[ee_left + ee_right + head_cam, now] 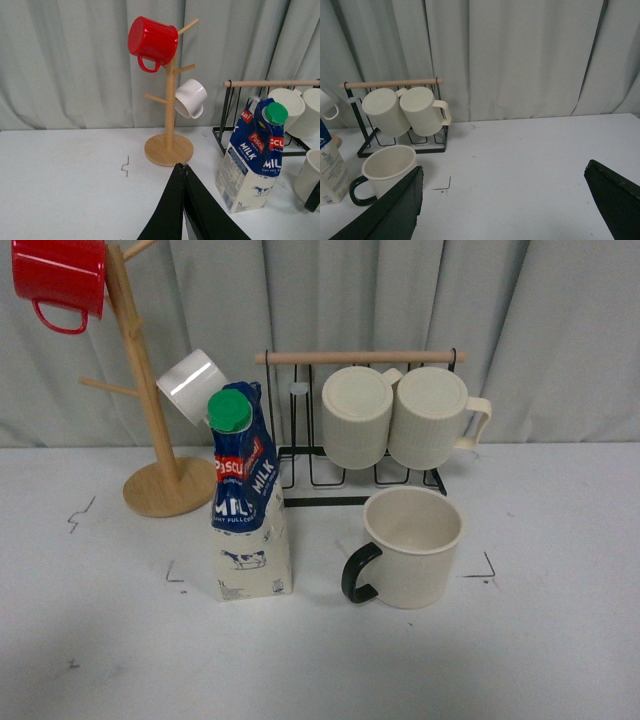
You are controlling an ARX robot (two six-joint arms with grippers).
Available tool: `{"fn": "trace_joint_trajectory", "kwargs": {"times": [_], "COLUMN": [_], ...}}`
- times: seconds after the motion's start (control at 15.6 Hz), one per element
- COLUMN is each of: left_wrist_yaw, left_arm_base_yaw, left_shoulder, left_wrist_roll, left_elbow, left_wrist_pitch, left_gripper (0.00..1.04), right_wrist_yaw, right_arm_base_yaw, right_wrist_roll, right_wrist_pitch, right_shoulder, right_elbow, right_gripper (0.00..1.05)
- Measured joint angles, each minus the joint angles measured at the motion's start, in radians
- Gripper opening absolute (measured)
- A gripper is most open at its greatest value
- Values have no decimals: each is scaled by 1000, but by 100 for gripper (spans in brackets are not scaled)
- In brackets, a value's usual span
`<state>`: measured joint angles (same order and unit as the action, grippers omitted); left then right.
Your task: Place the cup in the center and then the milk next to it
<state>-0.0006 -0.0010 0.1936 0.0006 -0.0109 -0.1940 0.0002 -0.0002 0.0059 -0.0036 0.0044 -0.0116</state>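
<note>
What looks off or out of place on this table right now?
Only the milk looks odd: its upper half is creased and leans to one side, though the carton stands on its base with the green cap on. No spill shows. The cup stands upright beside it, apart from it.

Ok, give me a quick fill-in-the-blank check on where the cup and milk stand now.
1. The cup stands upright with its black handle pointing toward the ____.
2. The milk has a round cap coloured ____.
3. The mug hanging at the top of the wooden mug tree is ____.
4. On the wire rack hang ____ ribbed cream mugs.

Missing words: milk; green; red; two
</note>
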Motion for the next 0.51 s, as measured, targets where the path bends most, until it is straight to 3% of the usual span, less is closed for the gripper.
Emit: {"fn": "trace_joint_trajectory", "kwargs": {"times": [0.13,0.19,0.45,0.51], "left_wrist_yaw": [-1,2,0,0], "left_arm_base_yaw": [0,0,0,0], "left_shoulder": [-55,-161,-185,-185], "left_wrist_roll": [0,0,-1,0], "left_elbow": [-2,-1,0,0], "left_wrist_pitch": [72,208,194,197], "left_gripper": [2,2,3,15], "right_wrist_yaw": [0,0,0,0], "right_arm_base_yaw": [0,0,0,0], "right_wrist_roll": [0,0,0,0], "right_wrist_pitch": [0,0,0,1], "right_shoulder": [0,0,0,0], "right_elbow": [0,0,0,0], "right_gripper": [98,98,98,98]}}
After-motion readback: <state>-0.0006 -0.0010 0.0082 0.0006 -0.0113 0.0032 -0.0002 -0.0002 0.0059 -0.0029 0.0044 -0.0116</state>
